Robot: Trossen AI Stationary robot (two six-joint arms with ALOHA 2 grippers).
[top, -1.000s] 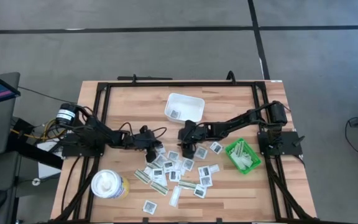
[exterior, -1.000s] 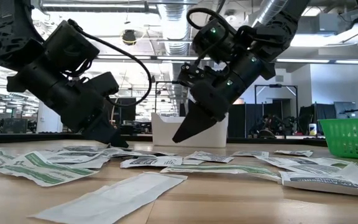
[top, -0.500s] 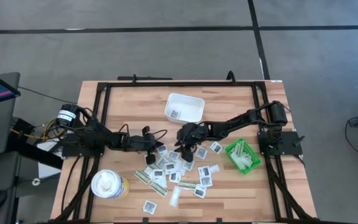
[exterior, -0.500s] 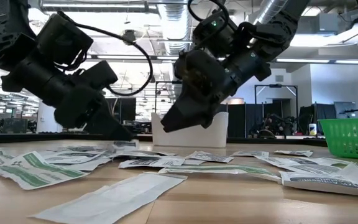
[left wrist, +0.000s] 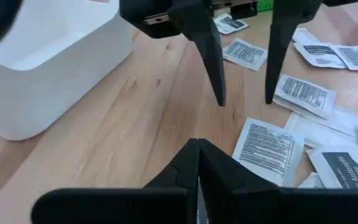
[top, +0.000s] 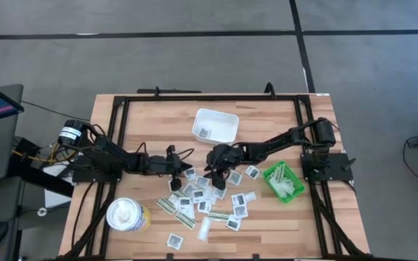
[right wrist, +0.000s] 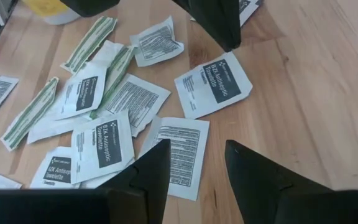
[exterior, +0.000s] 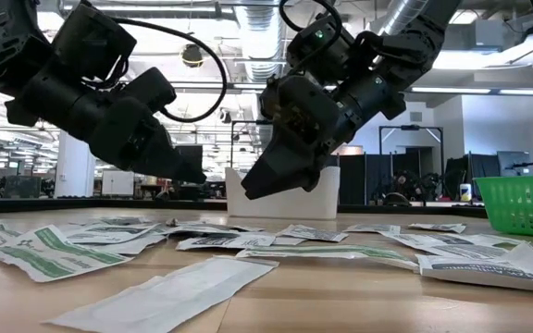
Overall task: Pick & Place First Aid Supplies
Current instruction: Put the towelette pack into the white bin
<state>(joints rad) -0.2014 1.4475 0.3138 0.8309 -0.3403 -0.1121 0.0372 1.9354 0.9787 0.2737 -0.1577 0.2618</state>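
Observation:
The first aid supplies (top: pixel 205 204) lie flat and scattered on the wooden table, from its middle to its near edge. They are square white packets with dark print (right wrist: pixel 213 84) and narrow white-and-green strips (right wrist: pixel 30 115). My right gripper (right wrist: pixel 197 144) hovers open above one printed packet (right wrist: pixel 180 155), slanting down, and touches nothing; the low view shows it (exterior: pixel 241 192) clear of the table. My left gripper (left wrist: pixel 197 144) is shut and raised above the left side of the pile (exterior: pixel 202 178). I see nothing between its fingers. Its tips point toward my right gripper (left wrist: pixel 244 99).
A white tray (top: pixel 223 119) holding one packet stands at the far middle. A green bin (top: pixel 273 174) with strips sits at the right. A yellow-and-white round container (top: pixel 128 215) stands at the near left. Black frame rails (top: pixel 118 145) run along the table's edges.
My left gripper has risen off the packets and tipped closer to level, still shut. My right gripper has rolled about its wrist while staying in place above the pile, still open. A few packets have shifted slightly.

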